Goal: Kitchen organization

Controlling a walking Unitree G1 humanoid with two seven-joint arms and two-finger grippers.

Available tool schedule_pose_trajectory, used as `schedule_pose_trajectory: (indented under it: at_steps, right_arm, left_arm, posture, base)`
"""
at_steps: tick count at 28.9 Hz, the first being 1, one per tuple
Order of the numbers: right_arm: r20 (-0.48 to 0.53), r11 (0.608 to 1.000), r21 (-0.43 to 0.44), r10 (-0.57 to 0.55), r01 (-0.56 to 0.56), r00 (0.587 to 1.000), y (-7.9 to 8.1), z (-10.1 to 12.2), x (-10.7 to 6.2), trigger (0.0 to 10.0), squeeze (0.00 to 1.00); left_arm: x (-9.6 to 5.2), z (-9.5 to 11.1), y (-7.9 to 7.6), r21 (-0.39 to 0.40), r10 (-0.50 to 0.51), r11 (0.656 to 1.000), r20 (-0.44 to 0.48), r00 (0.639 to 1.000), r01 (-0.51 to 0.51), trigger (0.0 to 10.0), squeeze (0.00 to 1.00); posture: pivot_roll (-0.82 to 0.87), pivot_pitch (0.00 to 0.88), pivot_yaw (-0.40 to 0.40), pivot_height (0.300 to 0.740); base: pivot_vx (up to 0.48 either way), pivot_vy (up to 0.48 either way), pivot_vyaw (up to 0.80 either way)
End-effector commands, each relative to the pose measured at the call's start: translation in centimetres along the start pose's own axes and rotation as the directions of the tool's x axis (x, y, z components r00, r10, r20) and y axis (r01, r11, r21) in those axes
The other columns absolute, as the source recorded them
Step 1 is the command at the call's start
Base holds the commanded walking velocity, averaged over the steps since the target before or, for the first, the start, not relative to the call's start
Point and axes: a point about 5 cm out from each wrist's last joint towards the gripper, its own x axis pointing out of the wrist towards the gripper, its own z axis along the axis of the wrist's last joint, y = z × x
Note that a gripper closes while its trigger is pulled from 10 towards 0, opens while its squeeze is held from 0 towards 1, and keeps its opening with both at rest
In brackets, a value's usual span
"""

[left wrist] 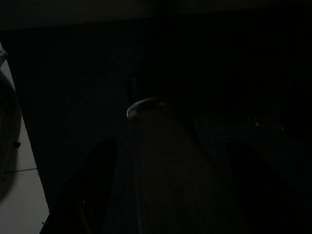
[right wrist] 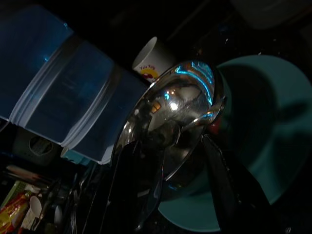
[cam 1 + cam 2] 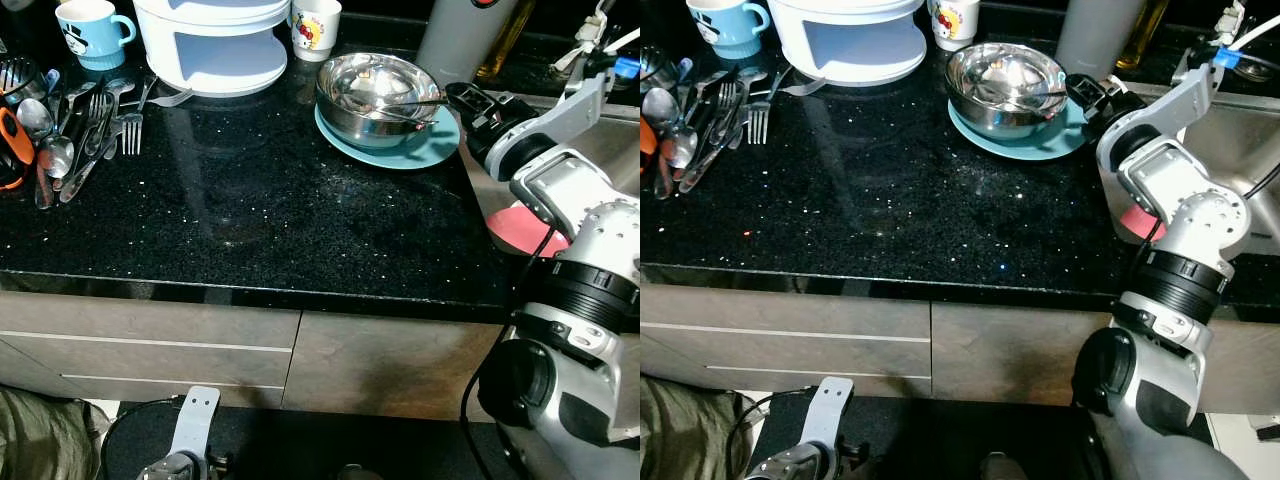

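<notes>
- Two grippers to note: your right gripper (image 2: 165, 161) is up at the far right of the black speckled stone counter (image 3: 260, 210), its two black fingers (image 2: 124, 195) spread apart on either side of the near rim of the shiny steel bowl (image 3: 378, 95), not visibly clamped on it.
- Your left gripper (image 1: 161, 195) hangs low in front of the cabinets, in the dark; you can make out two dark fingers set apart with a dim rounded shape between them, and I cannot tell what that shape is.
- That steel bowl sits on a round teal plate (image 3: 425, 148) at the far right of the counter, and a steel utensil (image 3: 400, 108) lies inside the bowl.
- You'll see a white tiered plastic container (image 3: 215, 45) at the far middle, with a white mug bearing a cartoon print (image 3: 315, 27) just to its right and a light blue mug (image 3: 88, 30) to its left.
- At the far left lies a loose pile of steel forks and spoons (image 3: 85, 130), with an orange-handled tool (image 3: 15, 140) at the very edge.
- Right of the counter is the steel sink (image 3: 1240, 150), and a pink round item (image 3: 525, 230) shows partly behind your right arm (image 3: 570, 190).
- Behind the bowl stands a grey cylindrical bottle (image 3: 460, 40).
- Below the counter run grey-brown cabinet drawers (image 3: 150, 350).
</notes>
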Motion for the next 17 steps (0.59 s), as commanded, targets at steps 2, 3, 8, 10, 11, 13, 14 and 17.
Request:
schedule_pose_trajectory:
  at_steps: [2,3,8,10,11,13,14,17]
  right_arm:
    - [-0.025,1.000,-0.020,-0.015,0.015,1.000,-0.2,-0.2,-0.4,10.0,0.00]
    - [-0.025,1.000,-0.020,-0.015,0.015,1.000,-0.2,-0.2,-0.4,10.0,0.00]
    - [-0.112,0.999,-0.043,-0.021,0.016,0.993,-0.4,-1.3,-0.6,10.0,0.00]
    - [-0.140,0.999,-0.049,-0.011,0.005,0.990,-0.2,-1.6,-0.6,10.0,0.00]
    - [-0.140,0.999,-0.049,-0.011,0.005,0.990,-0.2,-1.6,-0.6,10.0,0.00]
    - [-0.156,0.999,-0.050,-0.002,-0.006,0.988,0.0,-1.9,-0.6,10.0,0.00]
    - [-0.159,0.999,-0.050,0.000,-0.008,0.987,0.1,-1.9,-0.6,10.0,0.00]
    - [-0.162,0.999,-0.042,0.001,-0.008,0.987,0.2,-2.1,-0.6,10.0,0.00]
  left_arm:
    - [-0.1,-1.2,0.0,-0.009,-0.006,1.000,-0.044,0.999,0.005,10.0,0.00]
    - [-0.1,-1.2,0.0,-0.009,-0.006,1.000,-0.044,0.999,0.005,10.0,0.00]
    - [-0.1,-1.2,0.0,-0.003,-0.007,1.000,-0.047,0.999,0.007,10.0,0.00]
    - [-0.1,-1.3,0.0,-0.001,-0.007,1.000,-0.049,0.999,0.007,10.0,0.00]
    - [-0.1,-1.3,0.0,-0.001,-0.007,1.000,-0.049,0.999,0.007,10.0,0.00]
    - [-0.1,-1.3,0.0,-0.001,-0.006,1.000,-0.051,0.999,0.006,10.0,0.00]
    - [-0.1,-1.3,0.1,-0.001,-0.006,1.000,-0.051,0.999,0.006,10.0,0.00]
    - [-0.1,-1.3,0.1,0.000,-0.007,1.000,-0.052,0.999,0.007,10.0,0.00]
  posture:
    - [-0.03,0.151,-0.034,0.740]
    - [-0.03,0.151,-0.034,0.740]
    - [-0.03,0.139,-0.034,0.740]
    - [-0.03,0.135,-0.035,0.740]
    - [-0.03,0.135,-0.035,0.740]
    - [-0.03,0.126,-0.036,0.740]
    - [-0.03,0.126,-0.036,0.740]
    - [-0.03,0.131,-0.035,0.740]
  base:
    - [0.000,0.000,0.00]
    - [0.000,0.000,0.00]
    - [0.000,0.000,0.00]
    - [0.000,0.000,0.00]
    - [0.000,0.000,0.00]
    - [0.000,0.000,0.00]
    - [0.000,0.000,0.00]
    - [0.000,0.000,0.00]
